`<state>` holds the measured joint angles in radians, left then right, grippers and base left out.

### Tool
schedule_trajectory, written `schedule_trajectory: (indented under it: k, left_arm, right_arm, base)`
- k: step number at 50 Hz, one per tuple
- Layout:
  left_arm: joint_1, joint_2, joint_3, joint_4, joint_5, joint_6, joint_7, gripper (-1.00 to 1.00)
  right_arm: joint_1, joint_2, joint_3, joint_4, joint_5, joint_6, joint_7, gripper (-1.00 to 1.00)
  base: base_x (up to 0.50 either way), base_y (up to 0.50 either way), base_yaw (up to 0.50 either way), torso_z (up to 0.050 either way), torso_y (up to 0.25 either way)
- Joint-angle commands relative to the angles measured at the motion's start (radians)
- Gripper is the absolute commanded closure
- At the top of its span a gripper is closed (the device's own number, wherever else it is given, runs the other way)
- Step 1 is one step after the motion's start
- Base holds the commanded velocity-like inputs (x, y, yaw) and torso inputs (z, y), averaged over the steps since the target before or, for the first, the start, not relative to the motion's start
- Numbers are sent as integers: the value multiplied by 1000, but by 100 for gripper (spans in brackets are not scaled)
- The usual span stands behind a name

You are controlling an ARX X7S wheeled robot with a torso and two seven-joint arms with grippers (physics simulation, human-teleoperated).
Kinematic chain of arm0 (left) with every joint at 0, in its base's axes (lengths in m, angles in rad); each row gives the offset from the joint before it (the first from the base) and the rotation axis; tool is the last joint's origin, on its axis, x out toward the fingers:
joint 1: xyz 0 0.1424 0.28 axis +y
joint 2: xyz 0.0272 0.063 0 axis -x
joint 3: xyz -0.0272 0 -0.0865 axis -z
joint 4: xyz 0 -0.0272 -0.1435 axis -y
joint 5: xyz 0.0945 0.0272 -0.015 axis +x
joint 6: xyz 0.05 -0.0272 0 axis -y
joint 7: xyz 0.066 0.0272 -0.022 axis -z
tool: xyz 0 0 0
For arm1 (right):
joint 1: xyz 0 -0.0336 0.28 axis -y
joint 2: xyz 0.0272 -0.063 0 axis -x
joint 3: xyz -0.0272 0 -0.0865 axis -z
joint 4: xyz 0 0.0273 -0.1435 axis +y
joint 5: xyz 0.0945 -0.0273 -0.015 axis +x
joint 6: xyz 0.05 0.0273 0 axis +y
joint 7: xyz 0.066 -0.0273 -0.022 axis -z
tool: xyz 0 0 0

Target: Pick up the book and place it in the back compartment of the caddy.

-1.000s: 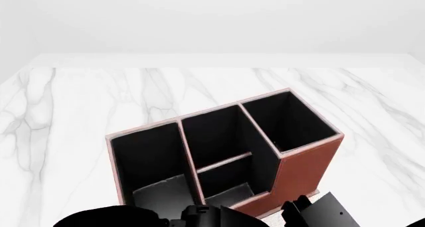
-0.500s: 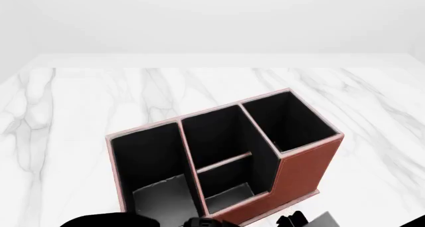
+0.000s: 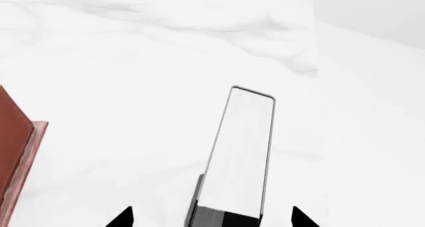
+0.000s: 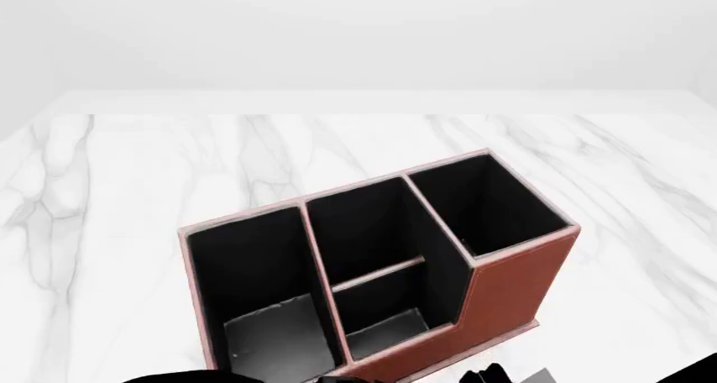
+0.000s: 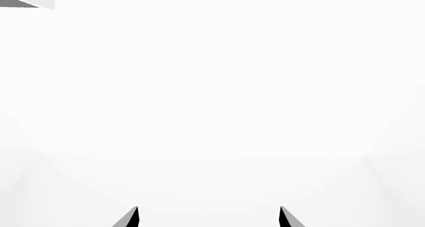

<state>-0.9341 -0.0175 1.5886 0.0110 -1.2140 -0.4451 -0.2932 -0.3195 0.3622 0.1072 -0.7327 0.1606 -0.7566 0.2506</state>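
The book (image 3: 242, 147) shows in the left wrist view as a thin slab with a pale face and dark edges, on the white marble. My left gripper (image 3: 211, 218) is open. Its fingertips (image 3: 123, 218) stand wide on either side of the book's near end and do not touch it. The caddy (image 4: 515, 274) stands mid-table in the head view, reddish-brown with black cells, its taller end at the right. All its cells are empty. One caddy corner (image 3: 13, 157) shows in the left wrist view. My right gripper (image 5: 209, 218) is open and empty over plain white.
The marble table (image 4: 134, 165) stretches around the caddy to a pale wall behind. A dark and grey piece (image 4: 510, 375) pokes in at the bottom edge of the head view, near the caddy's front right corner. A dark arm part (image 4: 168, 378) sits at bottom left.
The grey and black shape at the bottom right of the head view has slid down, almost out of frame. The dark arm parts at the bottom have dropped lower too. The caddy has not moved.
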Motion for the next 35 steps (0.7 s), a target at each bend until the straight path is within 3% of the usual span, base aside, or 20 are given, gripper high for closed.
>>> schedule_trajectory:
  k: [1,12,20,21,35]
  left_arm:
    - [38,17,-25,-5,42,-17,38,-100]
    - [72,17,-30,-8,91,-35,60,-100]
    - [74,17,-27,19,211,-46,72,-100]
    - [72,17,-35,16,204,-43,77,100]
    - [-4,16,-36,-6,275,-16,72,100]
  right_arm:
    - [-1,-15,19,2,-19,1,-15,-100]
    - [-1,-12,19,7,-18,0,-11,-100]
    - [4,-11,11,16,-19,0,-12,-100]
    - [4,-11,10,17,-18,-1,-12,-100]
    - [6,-9,5,26,-18,-3,-9,-100]
  base:
    - [0,0,0,0,0]
    - [0,0,0,0,0]
    - [0,0,0,0,0]
    - [0,0,0,0,0]
    - [0,0,0,0,0]
